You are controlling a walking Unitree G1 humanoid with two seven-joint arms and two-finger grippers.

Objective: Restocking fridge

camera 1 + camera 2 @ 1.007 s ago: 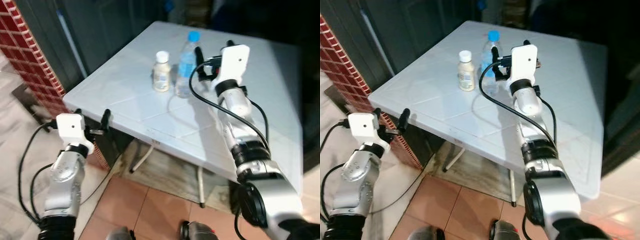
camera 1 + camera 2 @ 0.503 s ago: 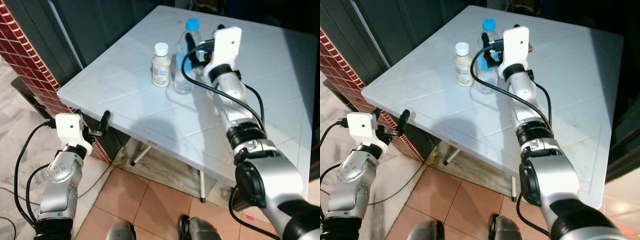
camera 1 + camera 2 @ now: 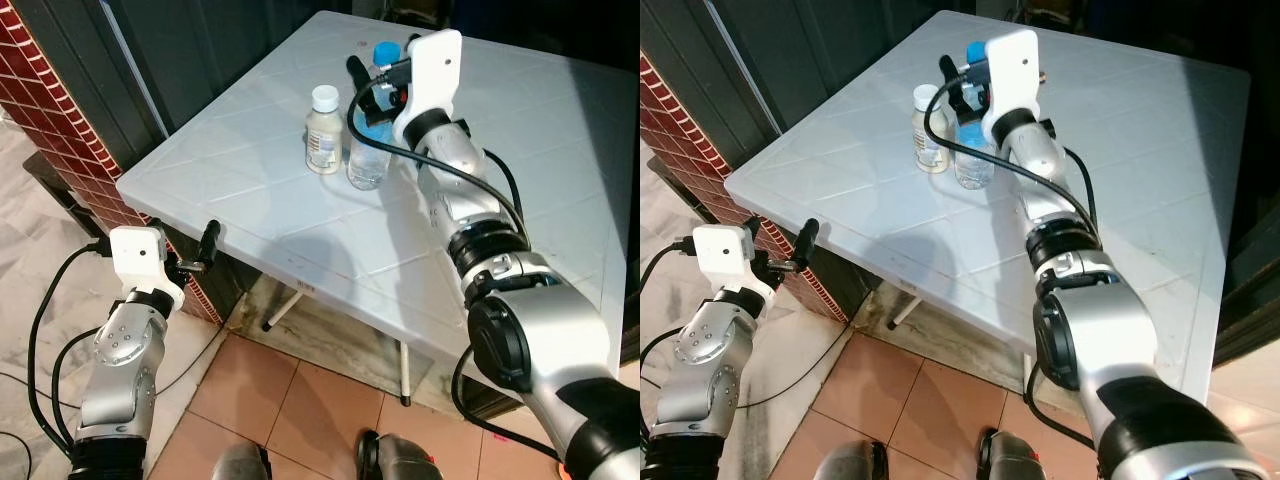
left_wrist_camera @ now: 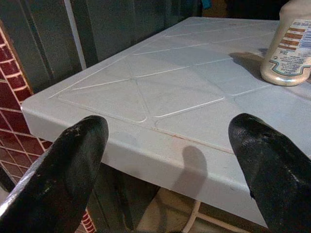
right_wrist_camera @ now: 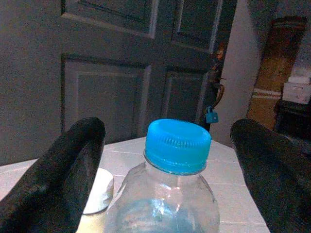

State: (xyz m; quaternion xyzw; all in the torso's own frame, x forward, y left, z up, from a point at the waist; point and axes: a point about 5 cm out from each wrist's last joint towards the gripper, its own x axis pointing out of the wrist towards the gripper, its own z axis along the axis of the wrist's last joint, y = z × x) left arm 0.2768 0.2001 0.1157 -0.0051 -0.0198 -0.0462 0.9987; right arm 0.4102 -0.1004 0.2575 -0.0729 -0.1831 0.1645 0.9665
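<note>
Right gripper (image 5: 165, 179) is spread wide at the neck of the water bottle (image 3: 368, 160), one finger each side of the blue cap (image 5: 178, 145), not touching. Bottle stands upright mid-desk (image 3: 250, 190), long axis vertical, so it lies dead ahead between the fingers and slightly below. Small white-capped bottle (image 3: 322, 145) sits just beside it on the robot's left; likely risk is the finger on that side clipping it. Left gripper (image 4: 170, 160) is also spread, empty, low at the near desk edge, well apart from both bottles. Right arm is clearly nearer.

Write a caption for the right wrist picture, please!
The right hand, open, lines up on the blue-capped water bottle.
</note>
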